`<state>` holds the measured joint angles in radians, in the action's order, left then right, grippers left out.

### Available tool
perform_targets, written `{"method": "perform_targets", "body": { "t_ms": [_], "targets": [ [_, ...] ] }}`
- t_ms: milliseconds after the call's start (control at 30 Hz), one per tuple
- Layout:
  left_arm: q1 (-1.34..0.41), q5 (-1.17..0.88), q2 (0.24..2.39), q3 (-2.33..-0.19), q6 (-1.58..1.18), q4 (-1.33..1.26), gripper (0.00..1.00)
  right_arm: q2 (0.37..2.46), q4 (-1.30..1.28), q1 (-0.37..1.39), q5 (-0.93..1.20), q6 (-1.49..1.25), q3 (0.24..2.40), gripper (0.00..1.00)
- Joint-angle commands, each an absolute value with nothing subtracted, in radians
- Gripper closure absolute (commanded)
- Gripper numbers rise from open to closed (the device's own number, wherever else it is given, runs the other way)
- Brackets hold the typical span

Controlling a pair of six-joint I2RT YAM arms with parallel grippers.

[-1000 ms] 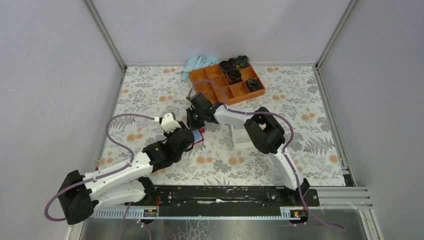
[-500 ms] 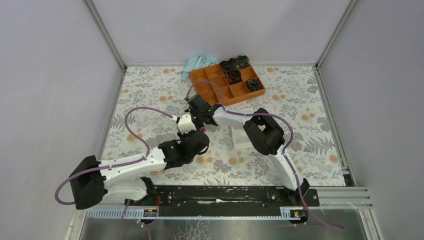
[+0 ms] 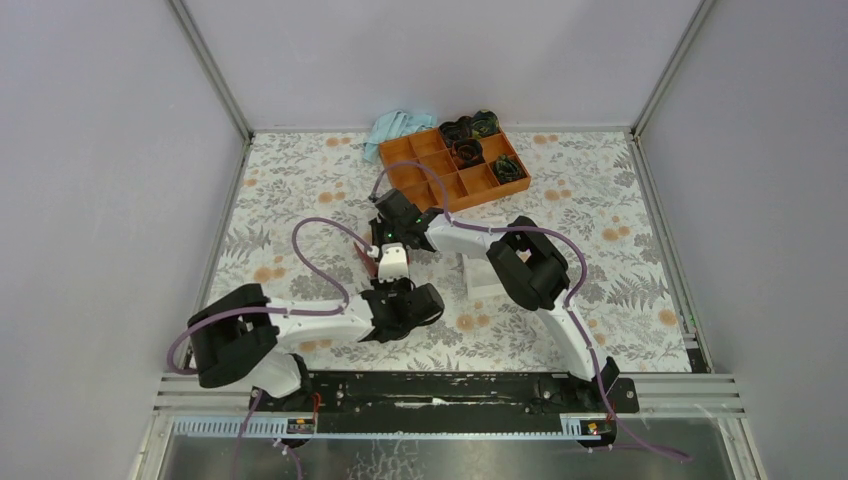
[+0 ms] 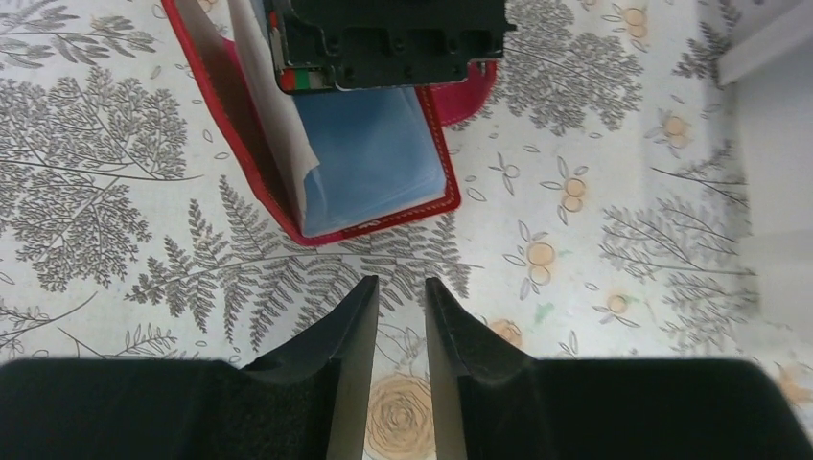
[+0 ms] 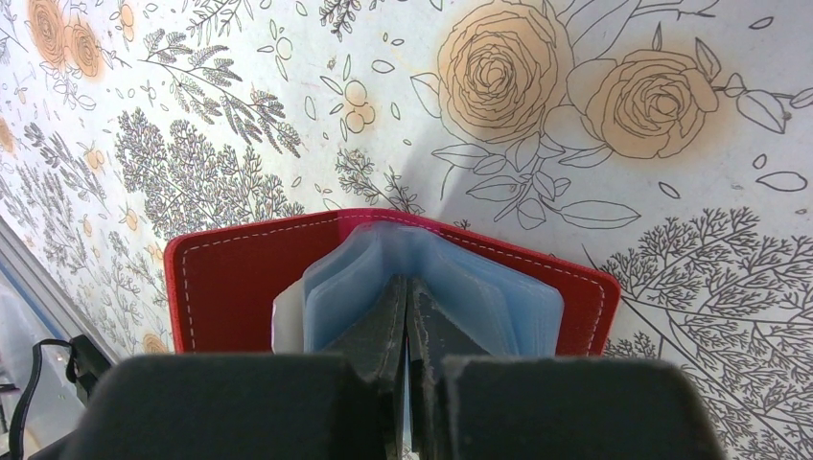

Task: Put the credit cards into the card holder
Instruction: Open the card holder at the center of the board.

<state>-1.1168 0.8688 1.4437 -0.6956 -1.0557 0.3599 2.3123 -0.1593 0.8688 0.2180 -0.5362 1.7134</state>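
**Right gripper [image 5: 407, 287] closed inside the card holder [image 4: 379, 163], left gripper [image 4: 398, 287] empty just in front of it**

To the right of the left gripper, near but not touching, lies a whitish clear box [image 4: 777, 134]. Well beyond both grippers stands an orange compartment tray [image 3: 445, 172] with dark coiled things [image 3: 467, 152] in some of its compartments. A light blue cloth [image 3: 393, 126] lies just behind the tray. Seen from the left wrist, the black body of the right gripper covers the far part of the card holder.

The card holder lies just ahead of the left fingertips and directly under the right gripper. It is dark red with pale stitching and it is open, showing soft blue clear pockets. A white leaf [image 4: 264, 115] stands up beside its left cover; I cannot tell if this is a card.

The fingers of the right gripper are pressed together, with their tips among the blue pockets. I cannot tell if a pocket leaf is caught between them. The jaws of the left gripper are only a little apart and hold nothing.

The table carries a white tablecloth [image 3: 620, 230] printed with grey ferns and orange roses. Plain grey walls [image 3: 450, 60] close the table on three sides.
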Motion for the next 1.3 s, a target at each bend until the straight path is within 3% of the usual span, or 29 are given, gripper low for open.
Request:
{"method": "perform_targets", "body": {
  "t_ms": [0,733,1267],
  "targets": [
    [-1.122,1.025,1.509,-0.711,-1.139,0.374,0.68,2.344,-0.258,0.876,0.128,-0.487,1.674,0.99],
    [-1.054,1.058,1.586,-0.657,-1.073,0.107,0.67,2.368,-0.264,0.875,0.144,-0.480,1.688,0.99],
    [-0.977,1.109,1.479,-0.563,-1.157,0.176,0.67,2.384,-0.287,0.875,0.143,-0.469,1.705,0.99]
  ]
}}
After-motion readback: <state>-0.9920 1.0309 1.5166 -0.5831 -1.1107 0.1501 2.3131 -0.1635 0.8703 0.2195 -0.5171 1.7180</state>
